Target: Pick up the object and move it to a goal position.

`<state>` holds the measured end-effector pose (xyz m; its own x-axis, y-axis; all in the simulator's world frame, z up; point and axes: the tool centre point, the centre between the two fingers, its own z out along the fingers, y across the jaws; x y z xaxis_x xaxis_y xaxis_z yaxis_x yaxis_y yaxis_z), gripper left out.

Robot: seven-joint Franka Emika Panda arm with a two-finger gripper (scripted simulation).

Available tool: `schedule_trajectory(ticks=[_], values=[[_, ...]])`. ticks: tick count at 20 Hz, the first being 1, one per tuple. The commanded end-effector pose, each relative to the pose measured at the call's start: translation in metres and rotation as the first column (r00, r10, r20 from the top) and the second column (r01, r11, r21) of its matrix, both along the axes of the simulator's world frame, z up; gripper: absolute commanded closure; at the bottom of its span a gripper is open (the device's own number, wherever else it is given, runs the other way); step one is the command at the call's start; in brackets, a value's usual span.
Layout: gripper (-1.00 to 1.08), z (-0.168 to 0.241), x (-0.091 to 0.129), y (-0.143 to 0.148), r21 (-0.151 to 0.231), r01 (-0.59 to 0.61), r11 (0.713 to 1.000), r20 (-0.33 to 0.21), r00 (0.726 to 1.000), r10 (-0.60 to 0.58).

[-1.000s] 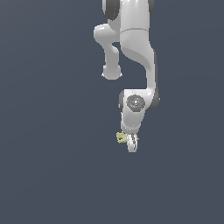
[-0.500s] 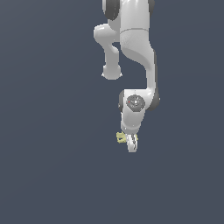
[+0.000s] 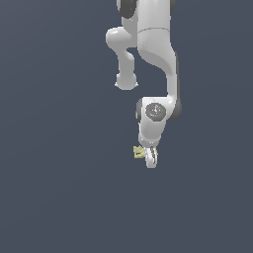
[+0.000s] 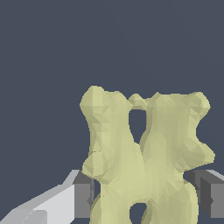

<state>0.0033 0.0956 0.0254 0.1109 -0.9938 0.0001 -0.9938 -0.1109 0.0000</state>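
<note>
Object (image 4: 146, 162) is sitting between my 2 fingers (image 4: 83, 200), and my gripper (image 4: 144, 197) is clamping on its lower lobes. I am judging it light, stiff and lumpy, so gripping this narrower lower part seems safest.

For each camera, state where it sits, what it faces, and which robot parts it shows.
Exterior view: off the arm, exact position unknown; shows the white arm, the tool and the pale yellow object at its tip.
Wrist view: on the wrist, looking past the fingertips at the object between them.
Shared: the object and the tool.
</note>
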Motion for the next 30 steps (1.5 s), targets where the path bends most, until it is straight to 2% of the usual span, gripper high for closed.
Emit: schedule_trajectory(ticks=[1,6,15,20,25,30], values=[[1.08,0.004,-0.008,0.006,0.0,-0.001,1.0,0.0,1.0,0.001],[1.08,0.016,-0.033,0.022,0.001,-0.001,1.0,0.0,1.0,0.001],[1.08,0.048,-0.097,0.065,0.001,-0.001,1.0,0.0,1.0,0.001],[1.08,0.063,-0.125,0.085,0.001,-0.001,1.0,0.0,1.0,0.001],[1.08,0.072,-0.143,0.099,0.001,-0.001,1.0,0.0,1.0,0.001],[1.08,0.077,-0.15,0.105,0.001,-0.001,1.0,0.0,1.0,0.001]])
